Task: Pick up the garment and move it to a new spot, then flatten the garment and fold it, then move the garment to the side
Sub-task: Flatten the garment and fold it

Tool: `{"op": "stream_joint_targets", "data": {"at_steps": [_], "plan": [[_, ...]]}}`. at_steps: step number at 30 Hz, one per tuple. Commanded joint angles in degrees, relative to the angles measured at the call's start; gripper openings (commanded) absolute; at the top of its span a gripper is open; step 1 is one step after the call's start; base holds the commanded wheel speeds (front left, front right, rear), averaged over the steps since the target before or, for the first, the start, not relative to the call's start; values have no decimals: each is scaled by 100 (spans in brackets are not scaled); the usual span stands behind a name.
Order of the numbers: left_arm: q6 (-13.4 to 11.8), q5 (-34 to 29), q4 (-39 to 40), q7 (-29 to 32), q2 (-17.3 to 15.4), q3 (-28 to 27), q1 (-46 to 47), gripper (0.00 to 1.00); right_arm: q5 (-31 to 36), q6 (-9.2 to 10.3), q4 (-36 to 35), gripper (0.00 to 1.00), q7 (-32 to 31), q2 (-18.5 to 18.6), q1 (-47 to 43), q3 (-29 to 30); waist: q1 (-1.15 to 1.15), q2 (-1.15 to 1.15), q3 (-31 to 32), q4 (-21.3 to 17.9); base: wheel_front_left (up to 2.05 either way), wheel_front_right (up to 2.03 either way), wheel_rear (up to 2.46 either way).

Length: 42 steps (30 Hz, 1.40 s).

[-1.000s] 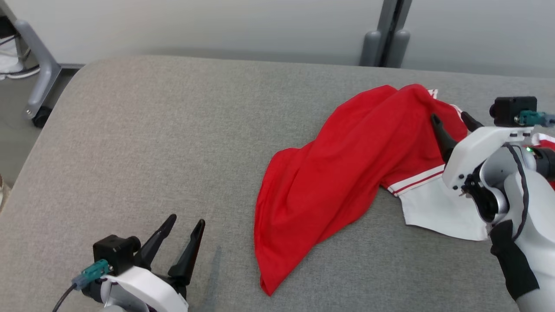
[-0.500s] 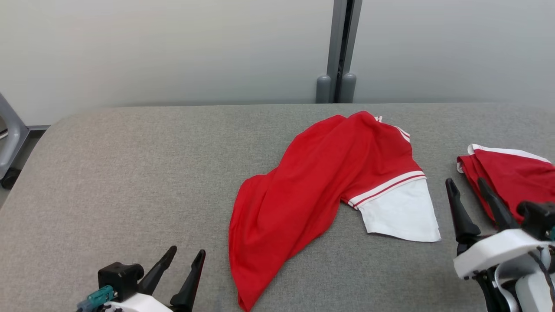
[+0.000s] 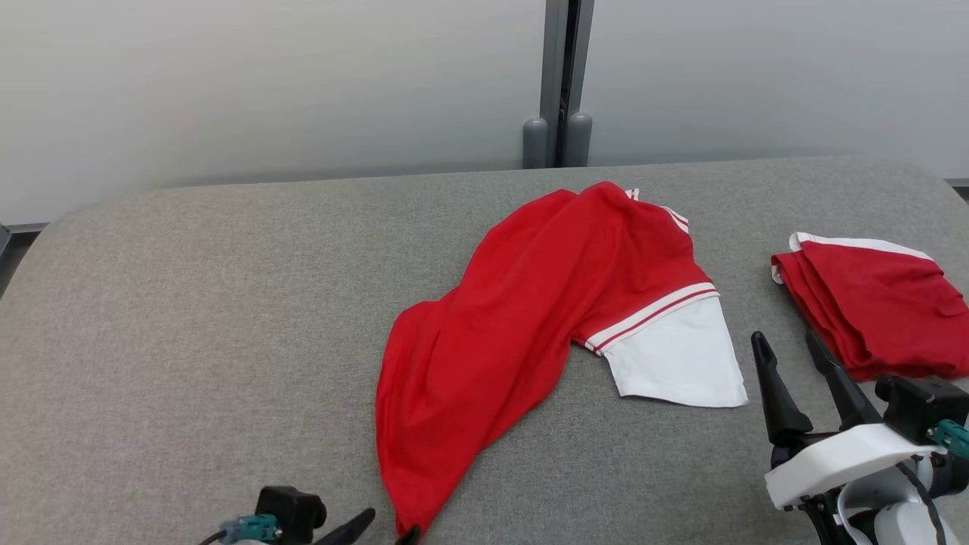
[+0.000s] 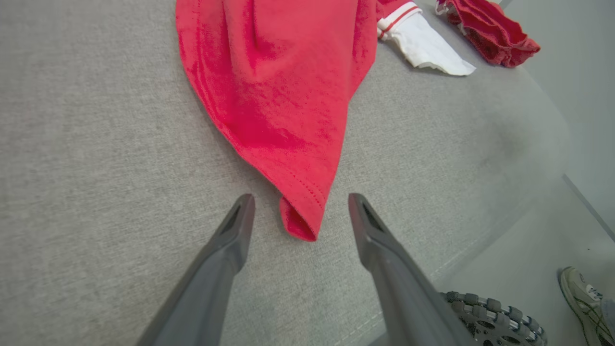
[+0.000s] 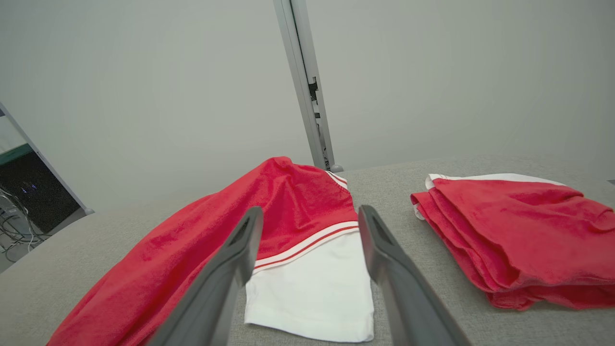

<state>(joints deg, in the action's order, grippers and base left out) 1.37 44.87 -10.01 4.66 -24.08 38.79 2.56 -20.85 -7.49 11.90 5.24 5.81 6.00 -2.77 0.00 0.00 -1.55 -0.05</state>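
garment [image 4: 278, 96] tip lies within the spread left claw [image 4: 300, 198], seemingly untouched.

Open grey cushion [image 3: 189, 341] left of the crumpled garment [image 3: 515, 303]; folded red pile [image 3: 878, 303] near its right

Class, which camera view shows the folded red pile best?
Right wrist view: the folded red pile sits close, its stacked layers plain. Head view shows it from above, layers less clear; left wrist view catches it small, far off.
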Motion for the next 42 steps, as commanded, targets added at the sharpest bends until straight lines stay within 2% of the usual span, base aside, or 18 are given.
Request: {"op": "stream_joint_targets", "data": {"at_steps": [1, 3, 5, 9, 12, 13, 14, 16, 21, 26, 30, 33, 36, 39, 42], "plan": [[13, 53, -23, 176, -3, 61, -26, 100, 28, -1, -42, 100, -23, 8, 72, 0, 0, 0, -54, -47, 0, 0, 0], [-29, -14, -90, 320, -28, 141, 47, 100, 60, -1, -62, 100, -26, -18, 99, -4, 0, 0, -110, -89, 0, 0, 0], [35, 41, -166, 383, 54, 198, 96, 100, 79, -1, -75, 100, -30, -44, 131, -21, 0, 0, -153, -142, 0, 0, 0], [149, 48, -308, 318, 114, 213, 236, 100, 118, -1, -90, 100, -13, -86, 167, 20, 0, 0, -251, -214, 0, 0, 0], [152, 59, -427, 291, 179, 204, 298, 100, 143, -1, -79, 100, -7, -103, 190, 28, 0, 0, -305, -245, 0, 0, 0], [139, 46, -514, 285, 189, 196, 345, 97, 144, -1, -72, 100, -5, -109, 200, 15, 0, 0, -324, -266, 0, 0, 0], [143, 21, -590, 297, 196, 205, 390, 69, 162, -1, -62, 100, -1, -114, 198, 5, 0, 0, -336, -285, 0, 0, 0], [187, 30, -693, 264, 220, 191, 470, 0, 176, -1, -53, 100, 4, -132, 233, -7, 0, 0, -365, -328, 0, 0, 0], [496, 776, -306, 398, 323, 70, 510, 0, 206, -1, -59, 100, 36, -171, 245, 52, 0, 0, -416, -411, 0, 0, 0], [597, 1240, 403, 748, -76, -117, 931, 0, 236, -1, -59, 100, 57, -197, 298, 58, 0, 0, -526, -547, 0, 0, 0], [607, 1482, 639, 935, -324, -437, 1492, 0, 257, -1, -47, 100, 67, -225, 356, 58, 0, 0, -678, -725, 0, 0, 0], [515, 1561, 432, 1026, -390, -712, 1984, 0, 278, -1, -41, 100, 81, -247, 416, 38, 0, 0, -854, -883, 0, 0, 0], [458, 1747, -1, 1126, -222, -896, 2523, 0, 298, -1, -19, 100, 73, -260, 461, 7, 0, 0, -1067, -1031, 0, 0, 0], [509, 2026, -569, 1230, -29, -1075, 3089, 0, 310, -1, -16, 100, 93, -274, 589, -82, 0, 0, -1309, -1196, 0, 0, 0], [488, 1925, -1268, 998, 78, -1227, 3675, 0, 311, -1, 0, 100, 134, -277, 689, -185, 0, 0, -1518, -1356, 0, 0, 0]]}}
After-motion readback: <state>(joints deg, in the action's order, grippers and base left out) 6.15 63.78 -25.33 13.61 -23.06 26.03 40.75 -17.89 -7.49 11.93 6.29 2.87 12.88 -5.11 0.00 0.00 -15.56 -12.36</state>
